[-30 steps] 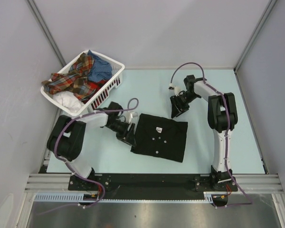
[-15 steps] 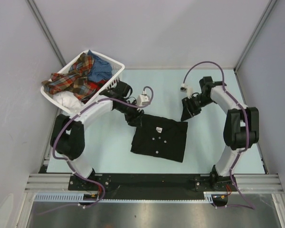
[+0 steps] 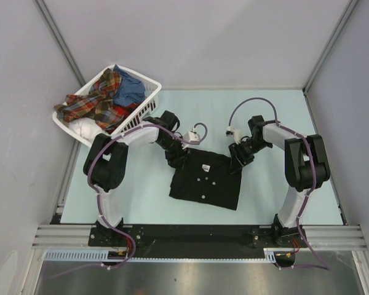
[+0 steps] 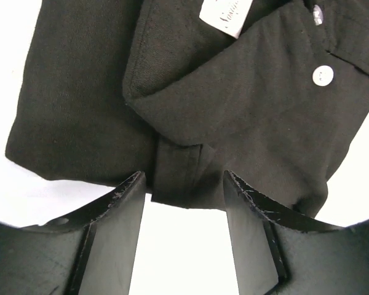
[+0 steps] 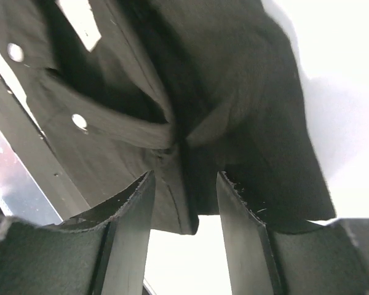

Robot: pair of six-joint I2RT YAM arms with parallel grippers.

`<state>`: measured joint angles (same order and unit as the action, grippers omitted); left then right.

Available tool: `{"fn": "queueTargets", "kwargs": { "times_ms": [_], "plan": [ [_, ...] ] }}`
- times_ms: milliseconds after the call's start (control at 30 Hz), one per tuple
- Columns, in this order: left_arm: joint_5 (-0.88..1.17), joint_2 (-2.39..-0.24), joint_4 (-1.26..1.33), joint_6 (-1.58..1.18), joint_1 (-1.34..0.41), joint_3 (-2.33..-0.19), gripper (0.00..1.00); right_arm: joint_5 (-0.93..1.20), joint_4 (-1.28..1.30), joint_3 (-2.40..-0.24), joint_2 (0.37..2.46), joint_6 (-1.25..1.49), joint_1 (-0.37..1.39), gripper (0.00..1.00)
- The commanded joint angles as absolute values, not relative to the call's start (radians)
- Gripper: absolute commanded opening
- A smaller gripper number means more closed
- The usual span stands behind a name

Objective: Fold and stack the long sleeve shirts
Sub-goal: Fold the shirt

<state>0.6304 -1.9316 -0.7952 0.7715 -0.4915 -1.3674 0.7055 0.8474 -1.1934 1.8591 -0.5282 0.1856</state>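
From above, both arms are now at the far edge of the black shirt; a second ago the left pincer was at the shirt's left side and the right pincer was already at its far edge, near the far-right corner; now each sits at one far corner; to my eye you are set up for a two-handed pick, either for the last fold or to carry it to its stacking place. The shirt lies folded in the middle of the tabletop, nearly square and slightly longer left to right; its collar faces the far edge, its button line runs toward the near edge, and the whole thing is twisted a little, right side nearer you. The other shirts wait in the basket at the far-left corner.

Left wrist: the left pincer stands open, its tips just at the hem and nothing clamped; the label and a button lie beyond.

Right wrist: the right pincer is open too, with a fold of black cloth reaching the gap and not yet pinched.
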Motion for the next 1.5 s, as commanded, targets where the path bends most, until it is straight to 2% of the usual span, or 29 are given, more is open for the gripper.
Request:
{"fn": "queueTargets", "kwargs": {
  "times_ms": [0,133,200,233,267,333,367,467,500,800,1200,1300,1467],
  "plan": [
    [0.65,-1.947,-0.779,0.815,-0.492,-1.404,0.58,0.667,0.802,-1.155,1.858,-0.557,0.183,0.51],
    [0.666,-1.95,-0.778,0.813,-0.491,-1.416,0.53,0.652,0.807,-1.143,1.848,-0.569,0.183,0.51],
    [0.676,-1.951,-0.79,0.822,-0.491,-1.423,0.46,0.653,0.821,-1.147,1.844,-0.574,0.183,0.44],
    [0.681,-1.947,-0.796,0.825,-0.491,-1.424,0.43,0.655,0.827,-1.149,1.838,-0.577,0.183,0.39],
    [0.69,-1.941,-0.811,0.83,-0.491,-1.425,0.39,0.657,0.836,-1.152,1.833,-0.578,0.183,0.28],
    [0.71,-1.925,-0.825,0.839,-0.491,-1.425,0.28,0.663,0.847,-1.164,1.813,-0.578,0.183,0.16],
    [0.716,-1.91,-0.84,0.838,-0.489,-1.428,0.19,0.664,0.856,-1.169,1.807,-0.572,0.184,0.02],
    [0.727,-1.896,-0.877,0.835,-0.483,-1.445,0.02,0.657,0.868,-1.184,1.781,-0.571,0.181,0.0],
    [0.726,-1.893,-0.88,0.831,-0.479,-1.454,0.0,0.655,0.868,-1.186,1.775,-0.571,0.181,0.0],
    [0.709,-1.937,-0.91,0.81,-0.439,-1.575,0.0,0.641,0.842,-1.246,1.762,-0.546,0.132,0.0],
    [0.618,-2.089,-0.776,0.704,-0.428,-1.648,0.0,0.537,0.707,-1.276,1.901,-0.489,0.097,0.0],
    [0.581,-2.109,-0.72,0.654,-0.416,-1.637,0.02,0.506,0.658,-1.278,1.914,-0.462,0.097,0.0],
    [0.61,-2.091,-0.661,0.536,-0.358,-1.62,0.13,0.459,0.586,-1.296,1.922,-0.416,0.087,0.0]
  ]
}}
